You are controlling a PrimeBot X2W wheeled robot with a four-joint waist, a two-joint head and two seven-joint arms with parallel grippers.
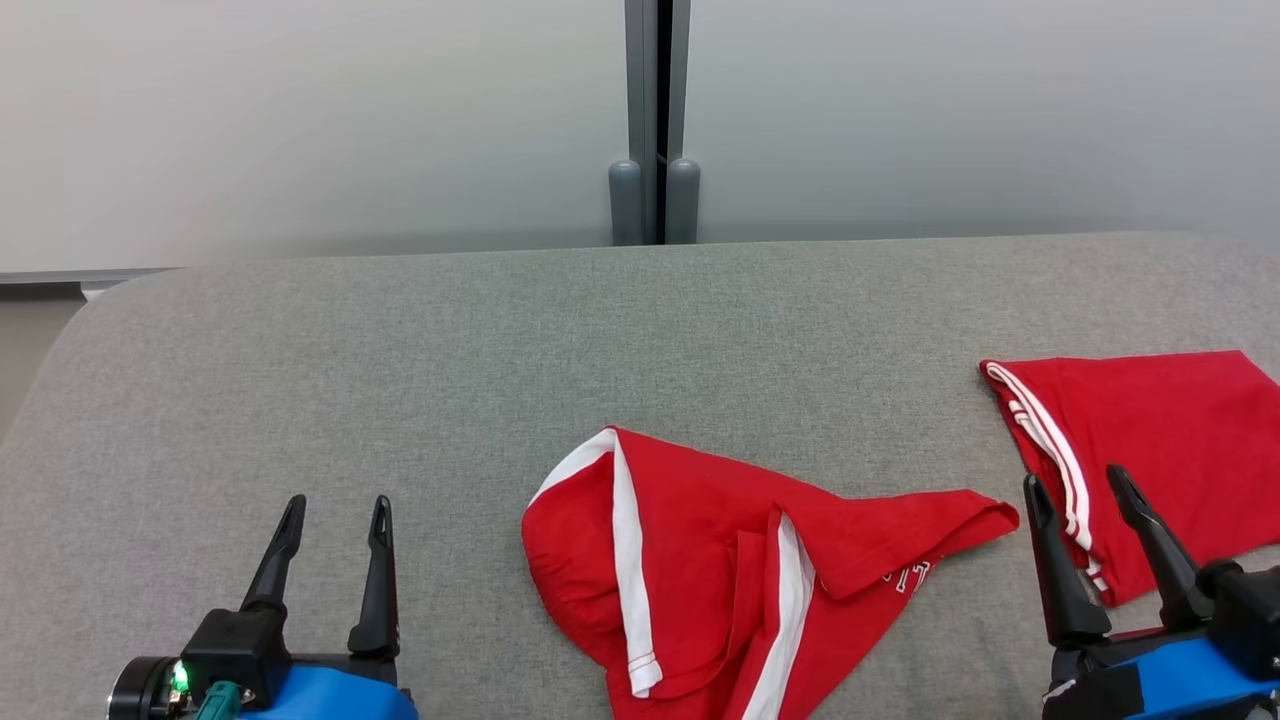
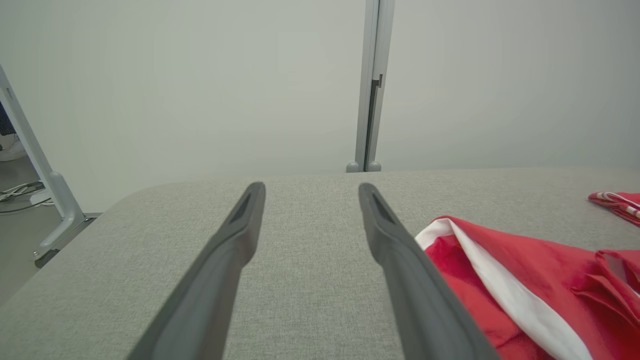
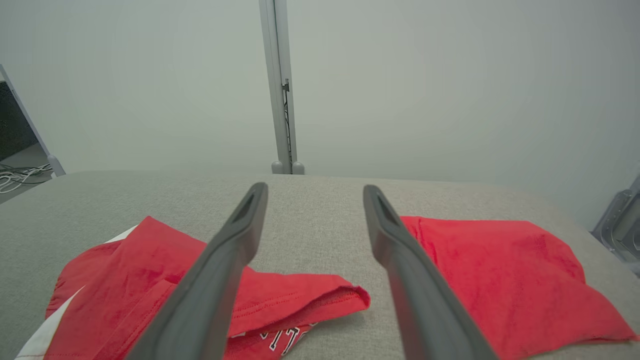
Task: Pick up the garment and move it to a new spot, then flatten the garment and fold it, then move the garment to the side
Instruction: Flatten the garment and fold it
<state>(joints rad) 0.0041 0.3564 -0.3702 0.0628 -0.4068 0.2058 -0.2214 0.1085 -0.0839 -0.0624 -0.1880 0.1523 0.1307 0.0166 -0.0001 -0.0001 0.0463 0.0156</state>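
**Both grippers stand open beside a rumpled red garment**

The two dark fingers (image 2: 235,240) of the left gripper (image 1: 338,502) are spread wide with nothing between them, their tips above bare grey cloth. The gripper sits to the near left of the grey post (image 1: 657,120) that rises behind the table's far edge. The right gripper (image 1: 1074,477), to the near right of the post, is just as wide apart and empty. In the right wrist view a strip of bare tabletop shows between its fingers; one finger crosses in front of the garment (image 1: 700,540), the other in front of the edge of a folded red piece (image 1: 1180,420).

From the post toward the robot, a broad band of the table (image 1: 400,350) lies bare as far as the garment. To the left of the post the grey surface runs uncovered to a rounded corner; past it the left wrist view shows floor, loose cables (image 2: 20,192) and a pale metal leg (image 2: 50,185). To the right of the post the folded piece takes up the nearer part and reaches the head view's right margin.

The garment lies straight out from the post at the table's near side, its lower part cut off by the bottom of the head view. It is red with white stripes, bunched and creased. One pointed flap reaches toward the folded piece, with grey cloth showing between them. White lettering (image 1: 905,578) peeks from under that flap, too hidden to read.
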